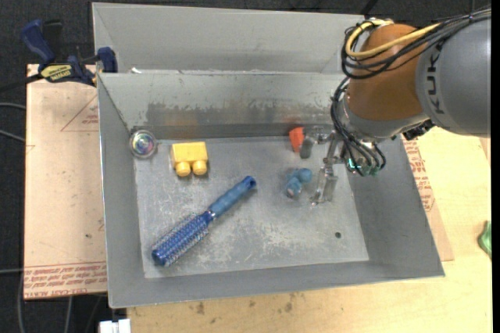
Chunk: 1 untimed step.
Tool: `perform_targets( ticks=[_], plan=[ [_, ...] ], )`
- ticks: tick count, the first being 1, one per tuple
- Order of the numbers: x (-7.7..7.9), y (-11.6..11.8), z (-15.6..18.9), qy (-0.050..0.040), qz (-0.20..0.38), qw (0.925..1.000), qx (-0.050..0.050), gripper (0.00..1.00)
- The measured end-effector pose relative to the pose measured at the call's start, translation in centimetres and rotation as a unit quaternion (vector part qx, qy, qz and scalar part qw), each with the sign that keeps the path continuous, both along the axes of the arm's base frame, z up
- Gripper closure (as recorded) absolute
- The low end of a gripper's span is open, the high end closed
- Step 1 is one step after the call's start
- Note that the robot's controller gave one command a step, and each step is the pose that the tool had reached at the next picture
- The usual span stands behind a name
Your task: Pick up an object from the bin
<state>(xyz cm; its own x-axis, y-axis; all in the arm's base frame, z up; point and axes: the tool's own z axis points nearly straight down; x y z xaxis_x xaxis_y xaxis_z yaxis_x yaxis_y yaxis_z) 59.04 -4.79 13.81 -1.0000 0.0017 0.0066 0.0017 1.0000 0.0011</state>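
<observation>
My gripper (323,181) hangs low over the right middle of the bin floor, under the arm's orange cover. A small light-blue object (295,184) lies just to its left, close to it or touching; I cannot tell which. A small orange piece (296,138) stands a little farther back, near the bin's rear wall and left of the gripper.
A blue hairbrush (205,220) lies diagonally on the left middle of the floor. A yellow block with two round knobs (190,158) and a shiny round ball (143,143) sit at the back left. The arm and its cables cover the bin's right rear corner.
</observation>
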Motion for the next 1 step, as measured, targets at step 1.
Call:
perform_targets(
  ticks=[1],
  plan=[
    [0.89,0.18,-7.29,-0.0008,0.003,1.0,0.0,0.0]
  ],
)
